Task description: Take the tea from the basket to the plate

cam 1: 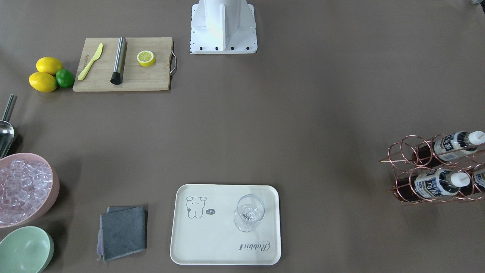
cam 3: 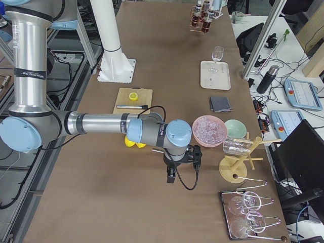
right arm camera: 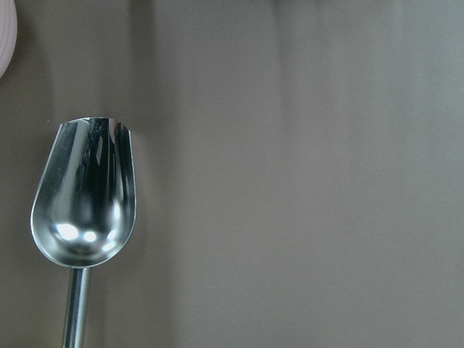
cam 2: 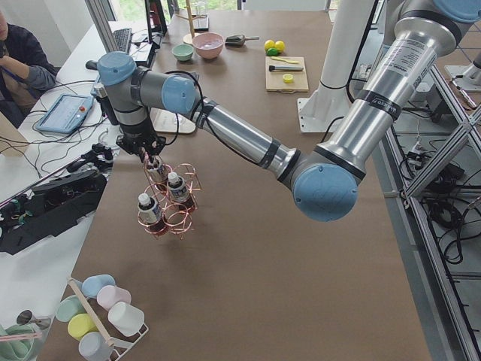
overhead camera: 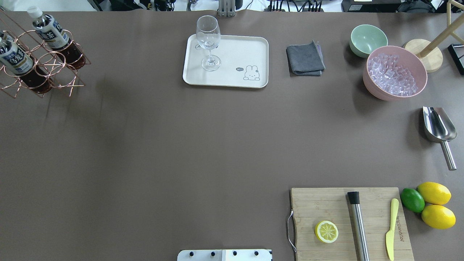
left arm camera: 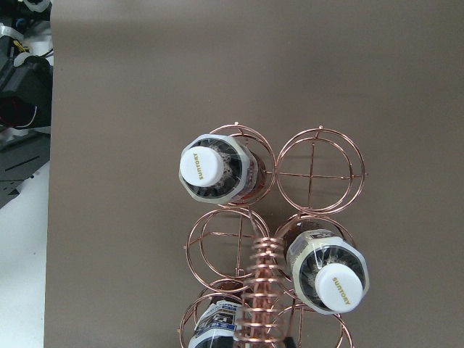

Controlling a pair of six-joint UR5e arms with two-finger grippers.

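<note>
Three tea bottles stand in the copper wire basket (cam 1: 409,159) at the table's left end. Two show clearly in the front view (cam 1: 452,144) (cam 1: 435,183) and in the overhead view (overhead camera: 50,34) (overhead camera: 16,59). The left wrist view looks straight down on the white caps (left arm camera: 206,165) (left arm camera: 336,285) and the basket's coiled handle (left arm camera: 259,290). My left gripper (cam 2: 154,162) is at the top of the basket's handle; I cannot tell whether it is open. The cream plate (overhead camera: 232,50) (cam 1: 212,242) lies at the far middle. My right gripper (cam 3: 172,177) hovers low over the table's right end; I cannot tell its state.
A wine glass (overhead camera: 208,40) stands on the plate's left part. A grey cloth (overhead camera: 305,58), a green bowl (overhead camera: 368,40) and a pink bowl of ice (overhead camera: 393,74) lie to the right. A metal scoop (right arm camera: 83,196) lies under the right wrist. A cutting board (overhead camera: 348,221) is near right.
</note>
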